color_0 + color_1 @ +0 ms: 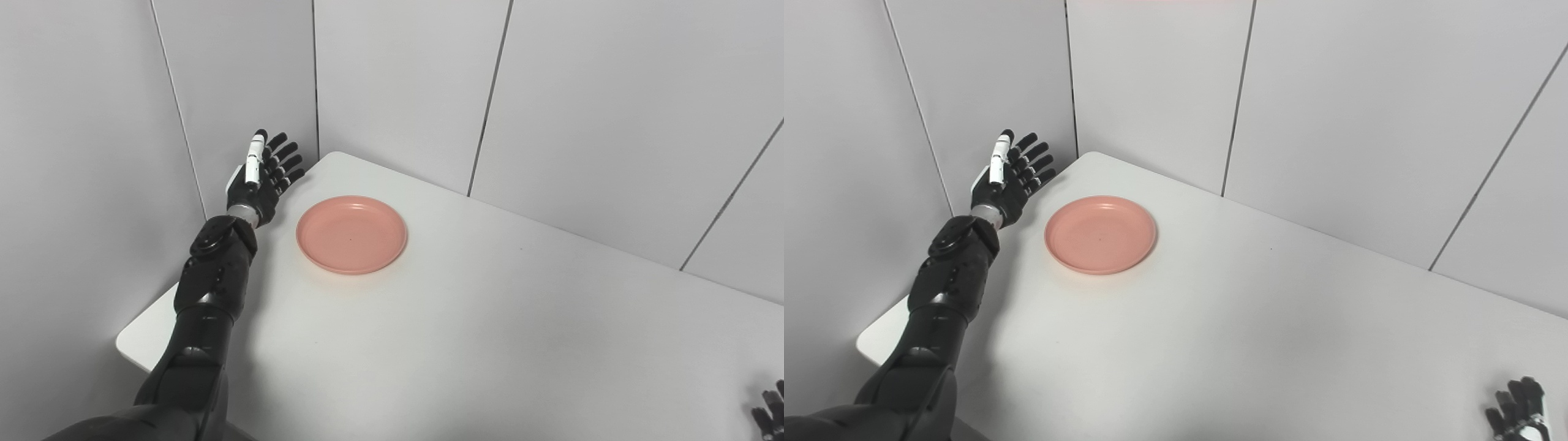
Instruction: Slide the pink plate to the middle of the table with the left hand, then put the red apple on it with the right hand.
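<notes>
The pink plate (351, 233) lies empty on the white table (490, 318), toward its far left corner. My left hand (263, 174) is open, fingers spread and pointing away, held just left of the plate near the table's far left edge and apart from the plate. My right hand (1516, 407) shows only as fingertips at the bottom right corner, resting low near the table's near right side. No red apple is in view.
White panelled walls (398, 79) stand close behind the table on the left and at the back. The table's near left corner (131, 343) is rounded, with my left forearm (208, 294) above it.
</notes>
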